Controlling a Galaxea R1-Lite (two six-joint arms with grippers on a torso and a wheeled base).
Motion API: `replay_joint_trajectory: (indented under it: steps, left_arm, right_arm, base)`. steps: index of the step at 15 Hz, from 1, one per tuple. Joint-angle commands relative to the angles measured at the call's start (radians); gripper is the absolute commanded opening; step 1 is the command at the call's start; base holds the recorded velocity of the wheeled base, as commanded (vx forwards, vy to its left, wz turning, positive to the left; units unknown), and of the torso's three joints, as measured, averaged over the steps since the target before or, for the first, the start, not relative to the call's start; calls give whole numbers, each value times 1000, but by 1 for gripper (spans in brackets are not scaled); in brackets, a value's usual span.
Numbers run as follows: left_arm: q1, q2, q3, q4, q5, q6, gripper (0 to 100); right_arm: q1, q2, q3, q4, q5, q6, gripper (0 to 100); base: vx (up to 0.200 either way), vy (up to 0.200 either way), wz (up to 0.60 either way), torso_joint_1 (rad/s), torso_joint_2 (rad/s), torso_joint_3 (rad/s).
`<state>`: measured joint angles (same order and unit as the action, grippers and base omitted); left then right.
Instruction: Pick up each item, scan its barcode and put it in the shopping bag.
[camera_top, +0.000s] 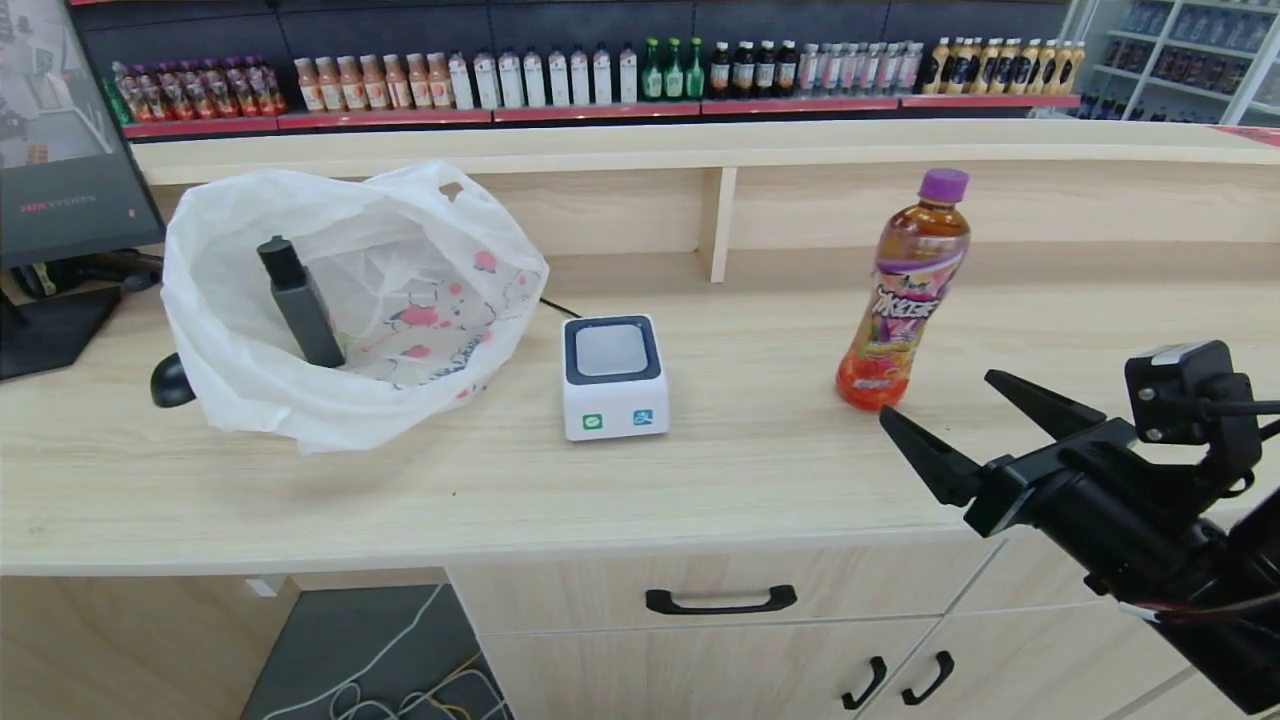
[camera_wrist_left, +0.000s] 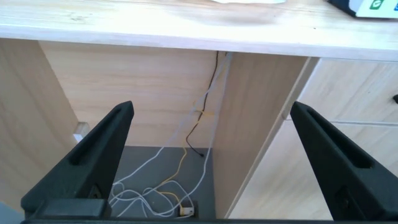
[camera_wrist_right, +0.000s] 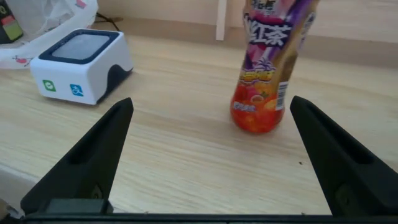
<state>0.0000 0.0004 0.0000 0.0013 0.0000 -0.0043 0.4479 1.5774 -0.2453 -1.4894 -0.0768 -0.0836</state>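
2 jaws: both spread wide, both empty; nothing gripped yet.
Bottle (camera_top: 905, 290): upright on the surface (camera_top: 720, 480), just ahead of right jaws. It lines up w/ the gap but sits nearer one finger than the other.
Scanner (camera_top: 614, 375): well off to the side of right jaws, toward the left arm; shopping bag (camera_top: 400, 290) is beyond it again.
Left jaws: low, below the surface edge, facing the open bay w/ cables (camera_wrist_left: 165, 180); well apart from bottle.
Risk 1: bottle is tall and narrow and off-centre to the gap, so a finger clipping it on approach prob. tips it.
Risk 2: round, slick plastic; a low grip nr the base could let it swing or slip en route to scanner.
Risk 3: barcode may end up under a finger or facing away from scanner window, so no read.
Risk 4: bag is limp w/ a sagging mouth; bottle could catch the rim or knock the dark item (camera_top: 300, 300) leaning inside.
Head view adds: bag mouth, dark item, bottle's purple cap.
Right wrist view adds: lower label close up, and bottle's offset in the gap.
Left wrist view adds: back of the bay under the surface.
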Motion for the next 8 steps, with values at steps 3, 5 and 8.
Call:
replay_joint_trajectory:
  steps: [3,5,8]
  left_arm:
    - [0,0,0,-1,0,1,100]
    - [0,0,0,-1,0,7,100]
    - [0,0,0,-1,0,7,100]
  right_arm:
    - [-5,44,-38,0,-12,-7,100]
    - [-18,72,-74,0,-47,-18,100]
    - [-18,118,-150,1,-63,-25,100]
  base:
    - [0,-67,0,-1,1,1]
    - [0,0,0,0,0,0]
    - [0,0,0,0,0,0]
